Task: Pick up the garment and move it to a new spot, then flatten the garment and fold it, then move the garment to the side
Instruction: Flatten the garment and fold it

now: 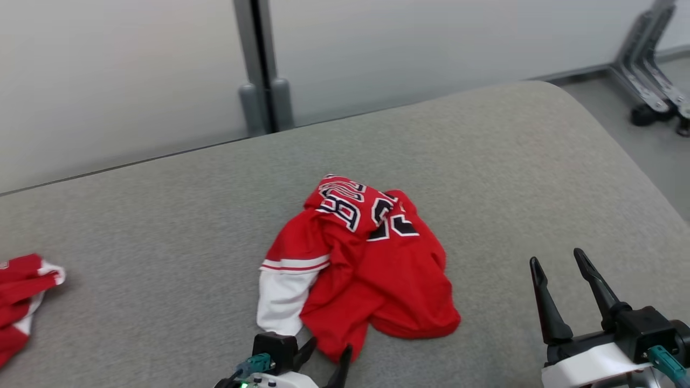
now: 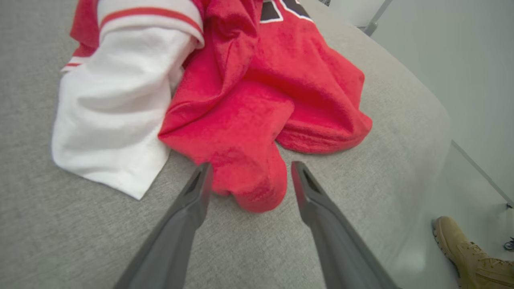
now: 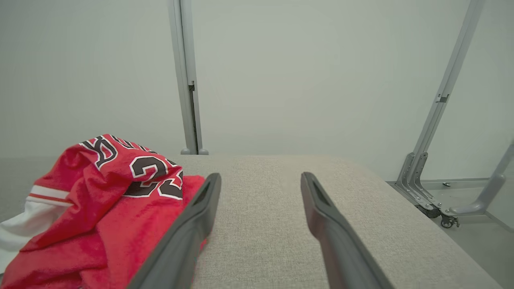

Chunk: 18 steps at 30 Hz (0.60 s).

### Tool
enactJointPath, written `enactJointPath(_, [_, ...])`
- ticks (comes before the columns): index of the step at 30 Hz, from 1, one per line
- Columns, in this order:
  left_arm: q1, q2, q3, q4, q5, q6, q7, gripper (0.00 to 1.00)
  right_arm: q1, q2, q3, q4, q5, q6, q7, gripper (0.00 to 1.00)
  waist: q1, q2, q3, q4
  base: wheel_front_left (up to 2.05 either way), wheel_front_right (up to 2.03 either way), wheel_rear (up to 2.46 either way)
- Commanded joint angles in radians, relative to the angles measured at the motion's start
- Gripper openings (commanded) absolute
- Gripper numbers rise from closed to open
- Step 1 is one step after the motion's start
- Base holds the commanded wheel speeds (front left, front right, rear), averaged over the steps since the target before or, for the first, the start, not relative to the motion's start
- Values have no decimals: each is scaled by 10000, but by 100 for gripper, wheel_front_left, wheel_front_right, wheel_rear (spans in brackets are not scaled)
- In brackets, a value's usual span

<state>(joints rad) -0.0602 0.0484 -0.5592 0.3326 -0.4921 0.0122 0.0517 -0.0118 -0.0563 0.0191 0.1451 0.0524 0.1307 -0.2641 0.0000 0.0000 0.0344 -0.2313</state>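
From the head: red garment [image 1: 358, 264] crumpled at the middle of the grey surface [image 1: 161, 215], white sleeve [image 1: 280, 302] toward the near edge. Left hand [image 1: 330, 346] spread at the near hem, right hand [image 1: 556, 256] spread too, well apart to the right.

From the left wrist: fingers [image 2: 188, 208] straddling a red fold, possibly touching it.

From the right wrist: fingers [image 3: 321, 208] wide over bare surface, garment just beside that view's left finger.
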Motion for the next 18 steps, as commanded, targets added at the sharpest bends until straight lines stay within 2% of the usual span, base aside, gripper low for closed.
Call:
enactJointPath(1, [-215, 50, 23, 302, -116, 153, -35, 100, -114, -15, -42, -18, 25, 1, -6, 100, 0, 0, 345, -559, 0, 0, 0])
enactJointPath(5, [-593, 46, -137, 1262, -179, 137, -214, 100, -100, 15, -144, -23, 73, 1, -6, 100, 0, 0, 423, -807, 0, 0, 0])
enactJointPath(7, [-771, 49, -257, 1655, -238, 14, -320, 31, -85, 20, -181, -24, 73, 1, -6, 100, 0, 0, 428, -824, 0, 0, 0])
enactJointPath(8, [-872, 46, -354, 1837, -150, -79, -371, 0, -71, 23, -217, -23, 74, 1, -5, 100, 0, 0, 430, -806, 0, 0, 0])
enactJointPath(14, [-1300, 53, -318, 1809, -675, -499, -566, 0, 2, 31, -299, -44, 64, 1, -5, 100, 0, 0, 325, -358, 0, 0, 0])
enactJointPath(18, [-763, 463, 316, 101, -1543, -663, -272, 0, 127, 30, -458, -88, 47, 1, -5, 100, 0, 0, 203, 55, 0, 0, 0])
